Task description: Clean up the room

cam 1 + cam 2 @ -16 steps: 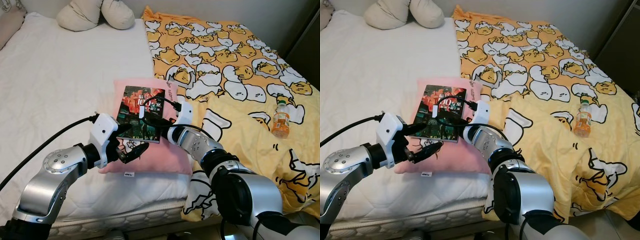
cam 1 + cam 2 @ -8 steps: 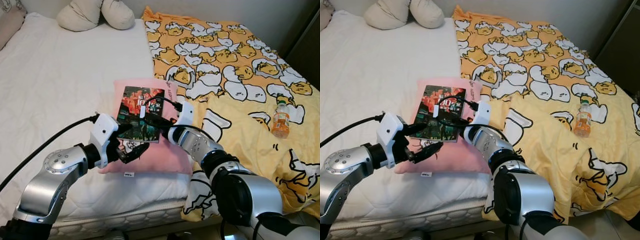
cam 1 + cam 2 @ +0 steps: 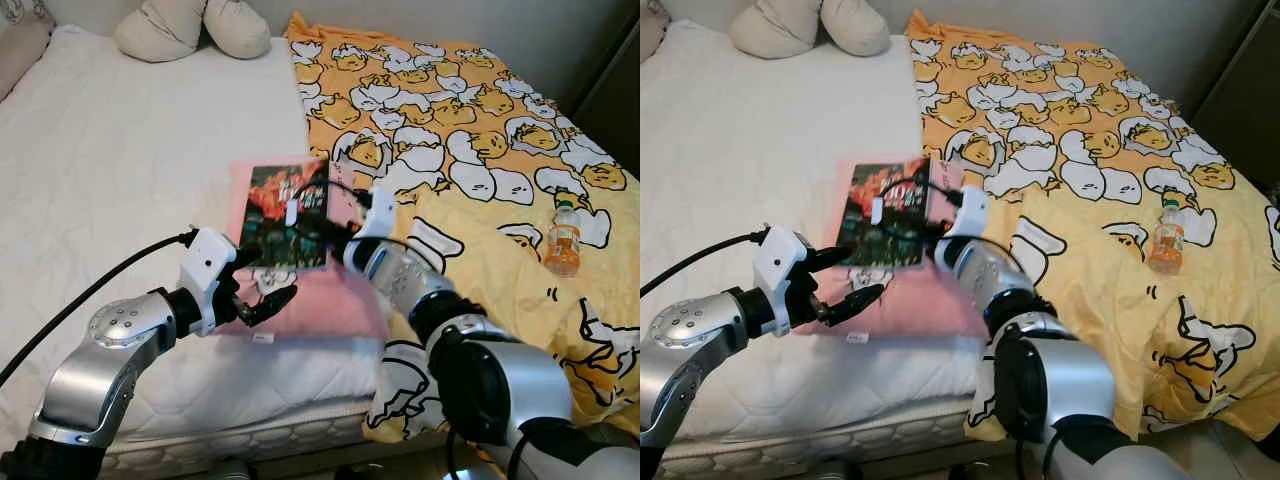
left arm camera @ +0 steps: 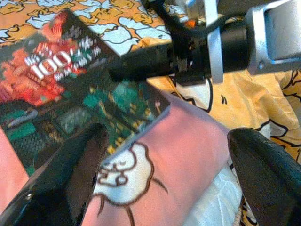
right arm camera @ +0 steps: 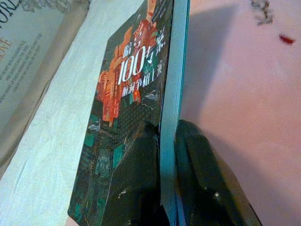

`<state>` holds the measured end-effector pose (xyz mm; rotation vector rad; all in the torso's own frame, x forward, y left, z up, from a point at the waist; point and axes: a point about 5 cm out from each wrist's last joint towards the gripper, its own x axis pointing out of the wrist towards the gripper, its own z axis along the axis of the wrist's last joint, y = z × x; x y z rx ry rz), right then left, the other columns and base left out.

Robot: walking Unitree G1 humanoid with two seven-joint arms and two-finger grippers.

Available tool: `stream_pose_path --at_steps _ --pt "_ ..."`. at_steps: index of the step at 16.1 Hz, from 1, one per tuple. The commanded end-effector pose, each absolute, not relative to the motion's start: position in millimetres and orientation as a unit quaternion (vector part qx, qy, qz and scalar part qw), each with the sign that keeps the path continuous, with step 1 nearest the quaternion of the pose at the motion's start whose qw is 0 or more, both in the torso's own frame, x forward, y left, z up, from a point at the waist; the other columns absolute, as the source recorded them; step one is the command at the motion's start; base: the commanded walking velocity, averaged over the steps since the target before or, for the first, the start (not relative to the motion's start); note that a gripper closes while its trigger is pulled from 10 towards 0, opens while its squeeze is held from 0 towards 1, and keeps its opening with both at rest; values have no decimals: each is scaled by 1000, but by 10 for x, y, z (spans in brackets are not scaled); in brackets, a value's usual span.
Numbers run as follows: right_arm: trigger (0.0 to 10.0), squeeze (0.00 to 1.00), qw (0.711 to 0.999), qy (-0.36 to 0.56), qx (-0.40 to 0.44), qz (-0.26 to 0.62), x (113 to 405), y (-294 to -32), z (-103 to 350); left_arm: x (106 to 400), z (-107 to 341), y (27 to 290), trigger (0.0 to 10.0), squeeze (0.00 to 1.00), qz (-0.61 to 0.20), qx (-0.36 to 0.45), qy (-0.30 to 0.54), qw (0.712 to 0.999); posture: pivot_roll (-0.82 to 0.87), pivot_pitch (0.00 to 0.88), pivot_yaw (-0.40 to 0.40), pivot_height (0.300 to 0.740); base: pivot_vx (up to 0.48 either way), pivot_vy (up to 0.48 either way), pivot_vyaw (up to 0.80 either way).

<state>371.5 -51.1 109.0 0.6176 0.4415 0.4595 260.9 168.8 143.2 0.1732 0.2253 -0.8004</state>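
A book (image 3: 290, 212) with a red and green cover is tilted up off the pink pillow (image 3: 335, 300), held by its edge. My right gripper (image 3: 312, 236) is shut on the book; in the right wrist view its two fingers (image 5: 136, 188) pinch the book (image 5: 136, 94) from both sides. My left gripper (image 3: 262, 280) is open at the pillow's front left corner, just below the book. In the left wrist view the book (image 4: 56, 89) lies beyond the spread fingers (image 4: 66, 174), with the right arm's black fingers across it.
The pillow lies on a white mattress (image 3: 120, 150) beside a yellow cartoon-print blanket (image 3: 470, 130). An orange drink bottle (image 3: 562, 240) lies on the blanket at the right. Cream cushions (image 3: 190, 28) sit at the head of the bed.
The right gripper has raised and tilted the book up off the pink pillow, moving it slightly away from me. The left gripper has stayed in place.
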Motion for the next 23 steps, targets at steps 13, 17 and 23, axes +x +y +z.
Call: stream_pose_path --at_steps 13,17,23 --pt "0 1000 861 239 409 184 3675 -590 994 2688 1474 1661 10000 0 -388 98 96 911 107 16 -98 732 0 0 0" --pt "10000 1000 871 234 393 180 3695 -593 1024 2686 1466 1638 10000 0 -391 96 96 910 101 24 -93 732 0 0 0" --pt "10000 0 901 210 336 176 3796 -629 1185 2699 1473 1635 10000 0 -391 95 94 911 99 26 -94 732 0 0 0"
